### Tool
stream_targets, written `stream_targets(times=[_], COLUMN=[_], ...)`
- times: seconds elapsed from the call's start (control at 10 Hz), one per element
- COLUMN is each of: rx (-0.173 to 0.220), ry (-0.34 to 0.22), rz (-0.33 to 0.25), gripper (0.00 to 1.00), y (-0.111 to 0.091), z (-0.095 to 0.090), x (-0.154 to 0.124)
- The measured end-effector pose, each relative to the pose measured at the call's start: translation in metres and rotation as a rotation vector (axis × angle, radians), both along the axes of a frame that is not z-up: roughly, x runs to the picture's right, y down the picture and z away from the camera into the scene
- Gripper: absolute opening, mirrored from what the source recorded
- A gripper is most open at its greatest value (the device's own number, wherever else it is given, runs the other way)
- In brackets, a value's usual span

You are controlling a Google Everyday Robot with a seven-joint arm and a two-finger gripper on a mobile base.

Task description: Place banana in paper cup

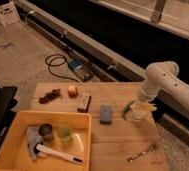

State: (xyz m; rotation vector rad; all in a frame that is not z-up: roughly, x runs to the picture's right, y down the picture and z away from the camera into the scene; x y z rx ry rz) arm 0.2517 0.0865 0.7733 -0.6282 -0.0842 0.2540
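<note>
While our end effector (140,103) hovers right above the paper cup (137,116) at the counter's (113,140) right side, the banana (144,106) lies at the cup's rim, beside a green vegetable (126,109).

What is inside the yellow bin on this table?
The yellow bin holds a dark can, a translucent green cup, a white-handled tool and a grey cloth. The gripper hovers over the paper cup, hiding its inside.

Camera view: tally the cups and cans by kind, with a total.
White paper cup: 1
Translucent green cup: 1
Dark metallic can: 1
Total: 3
The gripper is just above the white paper cup, by the small yellow banana.
</note>
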Motion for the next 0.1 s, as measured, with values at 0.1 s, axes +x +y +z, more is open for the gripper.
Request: stream_targets(times=[0.1], rx=[0.01], ry=[0.001], rz=[0.002], gripper=[0.62], y=[-0.002], z=[-0.0022], x=[0.0012])
